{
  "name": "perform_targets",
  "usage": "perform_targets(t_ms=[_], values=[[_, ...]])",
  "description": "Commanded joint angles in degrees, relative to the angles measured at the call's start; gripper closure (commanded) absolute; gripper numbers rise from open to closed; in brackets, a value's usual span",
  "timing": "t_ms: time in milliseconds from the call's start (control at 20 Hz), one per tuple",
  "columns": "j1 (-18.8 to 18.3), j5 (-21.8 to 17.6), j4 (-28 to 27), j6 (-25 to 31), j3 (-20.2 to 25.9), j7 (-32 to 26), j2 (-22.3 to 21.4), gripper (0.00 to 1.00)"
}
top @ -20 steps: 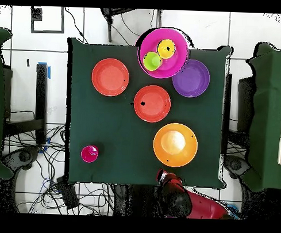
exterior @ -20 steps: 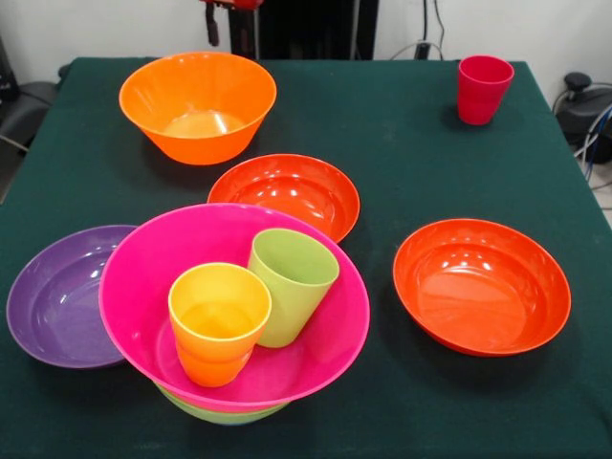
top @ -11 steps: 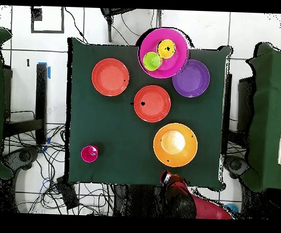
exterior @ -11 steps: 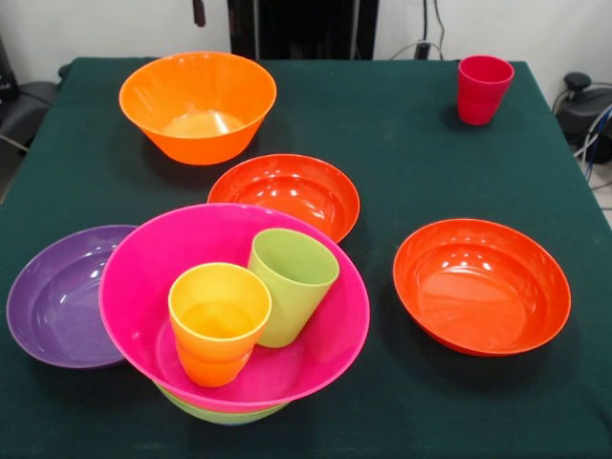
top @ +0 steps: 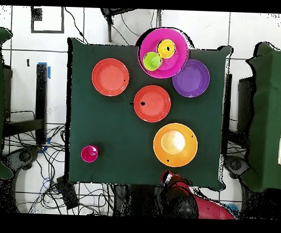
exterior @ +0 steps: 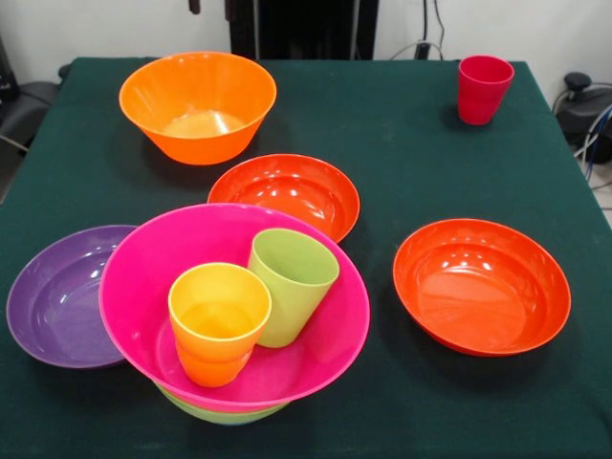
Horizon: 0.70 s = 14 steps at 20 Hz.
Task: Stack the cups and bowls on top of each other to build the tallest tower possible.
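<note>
From my seat at the front camera I start at the table's (exterior: 449, 172) left edge, where the purple bowl (exterior: 53, 296) lies flat, its right side tucked under the rim of the magenta bowl (exterior: 287, 373). That magenta bowl is nested in a lime-green bowl (exterior: 215, 413), of which I see only a sliver underneath, close to the near edge; this is the tower so far. Inside it stand two cups upright, side by side and touching or very nearly so: the yellow-orange cup (exterior: 218, 323) nearer me, the lime green cup (exterior: 290, 284) just behind and to its right. Toward the far left corner sits the deep orange bowl (exterior: 198, 105), alone. Near the table's middle I see one shallow red-orange bowl (exterior: 284, 194), just beside the magenta rim; I cannot tell whether they touch. Further right, near the right edge, the second red-orange bowl (exterior: 481, 285) stands well apart from the others. The red cup (exterior: 483, 88) is upright by the far right corner. From overhead, the red and black arm (top: 188, 203) sits off the table edge beside the orange bowl; I see the gripper (top: 167, 178) end there, but I cannot tell how its jaws stand.
</note>
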Motion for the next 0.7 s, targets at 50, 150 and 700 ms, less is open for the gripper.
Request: perform_targets(t_ms=[50,150,700], values=[[3.6,2.6,-2.9,6.4,8.0,4.7,2.2,0.00],[4.3,3.5,-3.4,6.8,8.6,5.1,2.0,0.00],[5.2,6.4,-3.5,9.5,10.8,5.0,-0.3,0.00]])
